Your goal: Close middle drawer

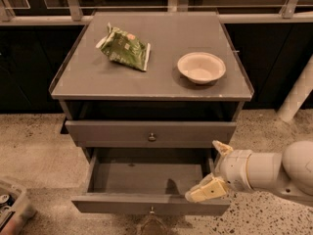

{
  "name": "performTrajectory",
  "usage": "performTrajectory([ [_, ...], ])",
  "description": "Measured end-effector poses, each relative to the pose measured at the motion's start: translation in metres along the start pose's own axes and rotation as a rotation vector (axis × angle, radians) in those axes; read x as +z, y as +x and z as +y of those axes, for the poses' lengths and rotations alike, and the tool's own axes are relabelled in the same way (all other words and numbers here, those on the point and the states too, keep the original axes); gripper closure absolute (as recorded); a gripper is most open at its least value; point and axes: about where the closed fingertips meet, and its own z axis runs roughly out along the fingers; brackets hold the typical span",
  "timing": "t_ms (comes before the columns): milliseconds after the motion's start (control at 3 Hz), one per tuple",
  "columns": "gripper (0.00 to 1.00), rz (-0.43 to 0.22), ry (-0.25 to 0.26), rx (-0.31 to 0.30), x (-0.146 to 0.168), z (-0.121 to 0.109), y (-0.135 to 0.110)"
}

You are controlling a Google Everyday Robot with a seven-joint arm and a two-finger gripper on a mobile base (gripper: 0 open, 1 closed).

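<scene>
The middle drawer [146, 203] of the grey cabinet is pulled far out. Its shallow grey box is open and empty, and a small round knob [151, 210] sits at the centre of its front. Above it is the top drawer front [107, 132] with a like knob, standing slightly out from the frame. My gripper [213, 171] is at the open drawer's right front corner. It is open, with one cream fingertip [221, 148] up near the drawer's right side and the other [205, 192] low over the front edge. The lowest drawer is mostly hidden.
A green snack bag [123, 47] and a white bowl [201, 66] lie on the cabinet top [98, 77]. A bin [12, 207] with cans stands on the speckled floor at lower left. A white post [298, 92] leans at the right.
</scene>
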Motion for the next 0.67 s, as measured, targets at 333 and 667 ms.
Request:
performTrajectory([
  [333,0.00,-0.002,0.016,0.006,0.0035,-0.0047,0.0024],
  [667,0.19,-0.002,0.016,0.006,0.0035,-0.0047,0.0024],
])
